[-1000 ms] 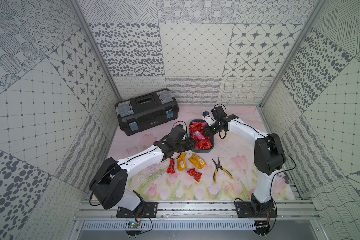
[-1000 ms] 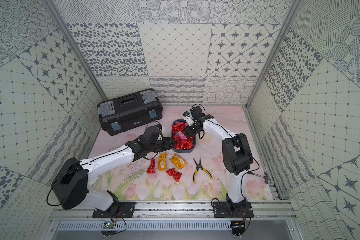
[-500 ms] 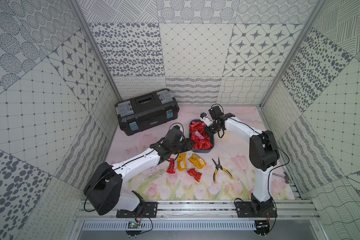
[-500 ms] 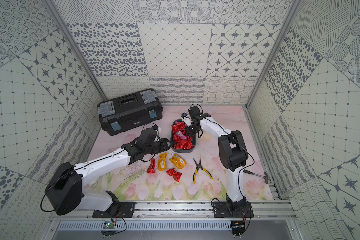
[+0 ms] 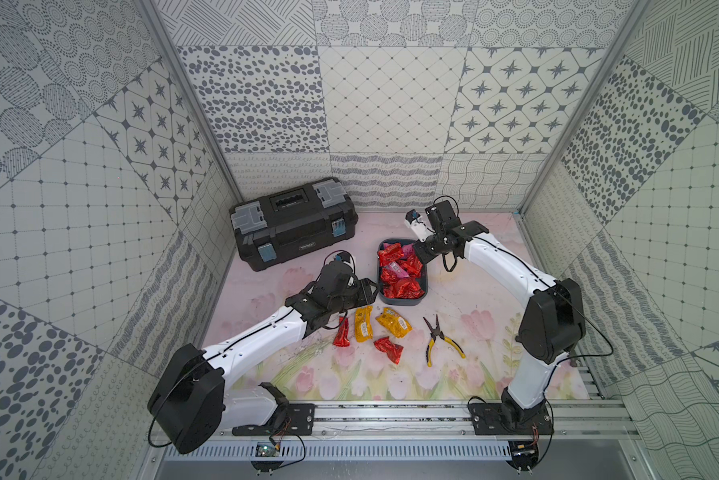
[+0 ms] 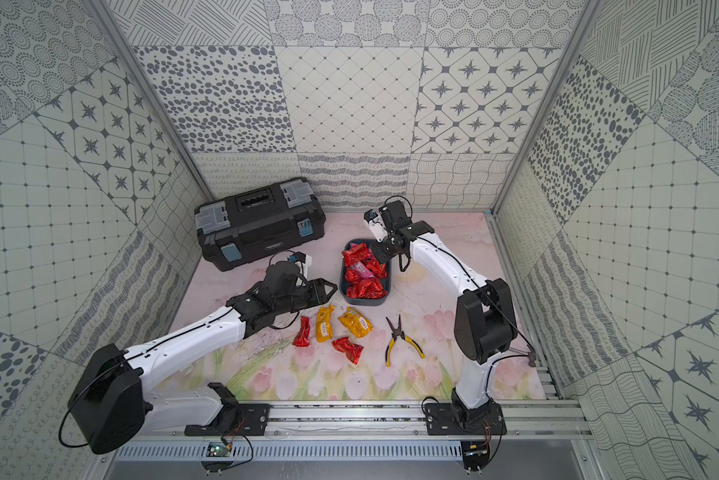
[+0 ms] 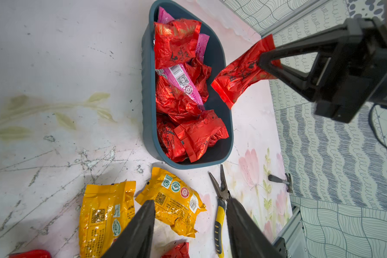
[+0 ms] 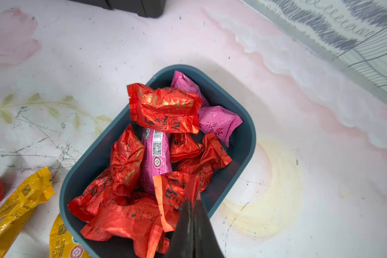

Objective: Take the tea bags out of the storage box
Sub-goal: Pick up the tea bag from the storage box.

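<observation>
Four tea bags (image 5: 363,324), two red and two yellow, are laid on the tabletop (image 5: 474,299) just in front of the storage box (image 7: 148,111), near the pliers (image 5: 441,338). Further red and pink packets (image 8: 163,111) are contained in the box. One red tea bag (image 7: 239,76) is clamped in the closed right gripper (image 7: 263,62) and is held clear of the pile, over the box's edge. The left gripper (image 7: 190,202) is positioned beside the box with jaws parted and nothing between them.
</observation>
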`<state>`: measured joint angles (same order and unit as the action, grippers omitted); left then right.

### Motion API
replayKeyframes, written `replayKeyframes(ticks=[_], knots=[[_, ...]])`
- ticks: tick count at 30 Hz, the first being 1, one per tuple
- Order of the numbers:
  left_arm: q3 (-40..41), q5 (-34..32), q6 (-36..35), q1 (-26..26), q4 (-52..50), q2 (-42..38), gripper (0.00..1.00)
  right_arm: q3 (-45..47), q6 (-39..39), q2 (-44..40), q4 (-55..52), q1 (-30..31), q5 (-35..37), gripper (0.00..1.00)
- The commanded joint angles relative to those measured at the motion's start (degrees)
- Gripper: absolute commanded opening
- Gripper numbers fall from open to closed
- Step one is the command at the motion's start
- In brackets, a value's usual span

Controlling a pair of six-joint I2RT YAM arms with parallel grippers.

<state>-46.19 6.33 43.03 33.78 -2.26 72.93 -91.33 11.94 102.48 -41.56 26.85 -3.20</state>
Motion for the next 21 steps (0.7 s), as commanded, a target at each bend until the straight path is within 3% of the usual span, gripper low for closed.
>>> replayKeyframes(ticks=[1,4,8,11,15,18,21], knots=[[0.67,5.9,-9.3,-1.71,5.37,-2.18,0.62,0.58,1.13,-3.36,0.55,2.01,1.55,0.02],[0.24,10.54,-13.51,-3.14,5.08,-3.7,0.68,0.77,1.81,-5.78,-1.64,4.2,-1.22,0.02],[-1.26,18.73,-18.65,-5.62,1.69,-4.41,0.76,3.0,2.44,-9.35,-3.58,7.74,-12.92,0.02],[-2.32,25.43,-21.35,-6.59,-1.86,-4.52,0.78,4.86,2.14,-11.34,-3.78,10.42,-19.7,0.03],[-1.76,28.47,-23.24,-6.77,-4.67,-6.67,0.78,5.37,1.56,-12.0,-5.03,13.16,-25.18,0.03],[-1.13,30.06,-23.55,-6.87,-6.46,-7.88,0.72,5.29,1.01,-12.29,-5.15,14.38,-28.59,0.03],[-0.64,31.69,-23.45,-6.97,-7.67,-8.68,0.56,4.82,0.29,-12.23,-4.93,14.76,-29.74,0.03]])
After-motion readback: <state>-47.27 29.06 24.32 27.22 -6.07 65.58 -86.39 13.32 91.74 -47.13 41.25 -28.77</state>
